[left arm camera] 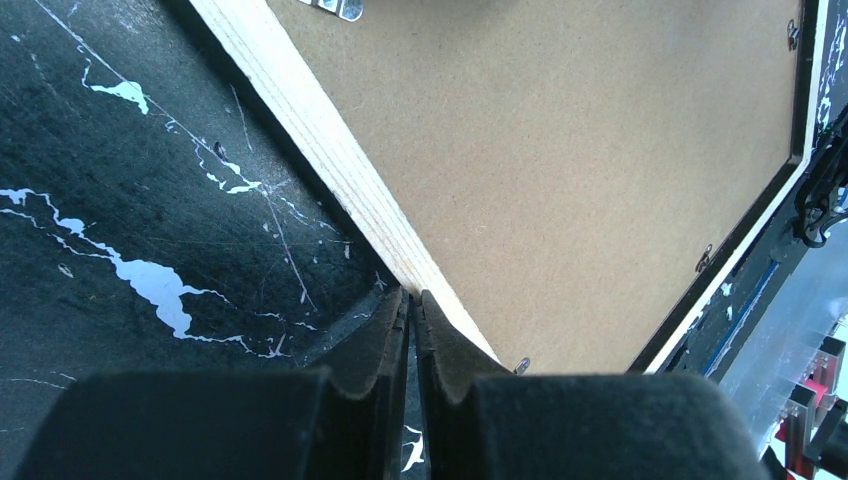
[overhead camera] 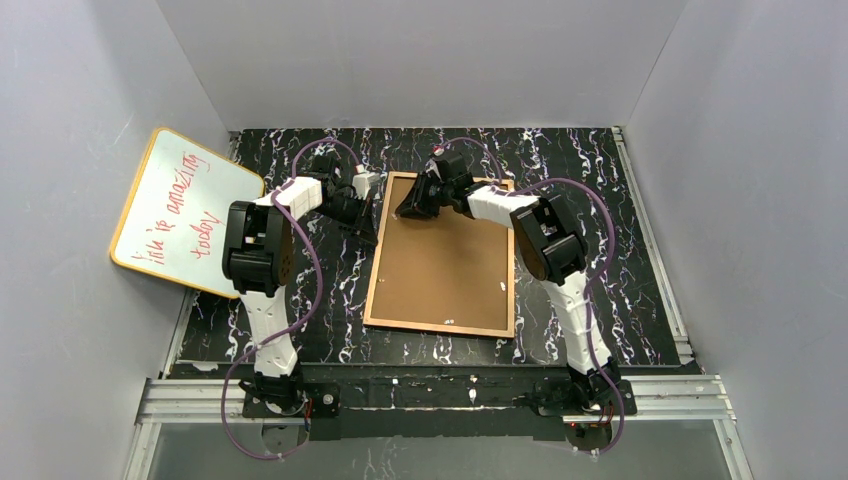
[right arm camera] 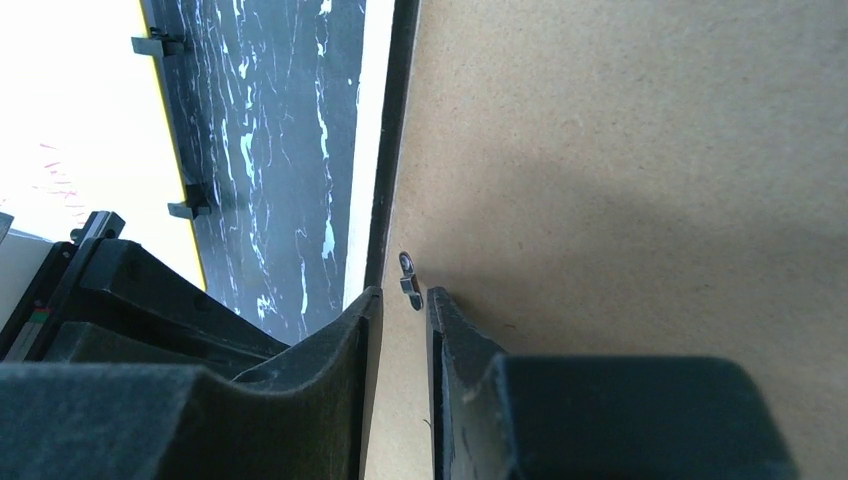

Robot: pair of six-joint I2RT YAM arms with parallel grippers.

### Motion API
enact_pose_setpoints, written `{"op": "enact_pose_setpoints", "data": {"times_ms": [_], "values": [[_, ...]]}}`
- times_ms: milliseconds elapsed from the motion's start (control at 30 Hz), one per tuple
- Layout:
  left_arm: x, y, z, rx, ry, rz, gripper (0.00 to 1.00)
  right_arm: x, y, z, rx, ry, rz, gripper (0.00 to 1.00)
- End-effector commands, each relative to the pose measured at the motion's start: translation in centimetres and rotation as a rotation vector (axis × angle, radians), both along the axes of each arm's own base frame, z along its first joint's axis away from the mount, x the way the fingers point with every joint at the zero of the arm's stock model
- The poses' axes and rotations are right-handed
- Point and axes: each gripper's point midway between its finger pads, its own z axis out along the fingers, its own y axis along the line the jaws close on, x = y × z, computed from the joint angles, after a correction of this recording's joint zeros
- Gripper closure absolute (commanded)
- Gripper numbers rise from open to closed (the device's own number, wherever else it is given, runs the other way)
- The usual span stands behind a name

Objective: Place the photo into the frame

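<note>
The frame (overhead camera: 440, 326) lies face down in the middle of the table, its tan rim around the brown backing board (overhead camera: 445, 260). The photo is hidden. My left gripper (overhead camera: 366, 232) is shut, with its tips at the frame's pale left rim (left arm camera: 330, 150) in the left wrist view (left arm camera: 413, 296). My right gripper (overhead camera: 412, 207) hangs over the far left corner of the board. In the right wrist view (right arm camera: 403, 292) its jaws stand narrowly apart, just behind a small metal tab (right arm camera: 409, 279) beside the frame's black inner edge (right arm camera: 385, 180).
A yellow-edged whiteboard (overhead camera: 185, 210) with red writing leans against the left wall. More metal tabs (left arm camera: 704, 258) sit along the frame's inner edge. The table top (overhead camera: 600, 260) is black marble, with grey walls on three sides and a metal rail at the near edge.
</note>
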Motion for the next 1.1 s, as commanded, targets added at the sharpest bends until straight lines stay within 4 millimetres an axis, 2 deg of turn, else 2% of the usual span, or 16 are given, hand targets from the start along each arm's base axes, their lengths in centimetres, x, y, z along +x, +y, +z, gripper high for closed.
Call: {"op": "enact_pose_setpoints", "data": {"times_ms": [0,500,1000,1067], "values": [[-1.6,0.8,-0.7,0.063,0.032,-0.016,0.95,-0.1,1.0,-1.2,-0.026,-0.003,0.007,0.69],[-1.7,0.8,-1.0,0.065,0.034,-0.019,0.96,-1.0,2.3,-1.3,-0.014,0.01,0.029,0.72],[-1.8,0.9,-1.1,0.068,0.037,-0.021,0.96,-0.7,2.4,-2.2,-0.006,0.04,-0.041,0.74],[-1.7,0.9,-1.1,0.069,0.035,-0.02,0.96,-0.6,2.4,-2.2,-0.002,0.037,-0.051,0.79]]}}
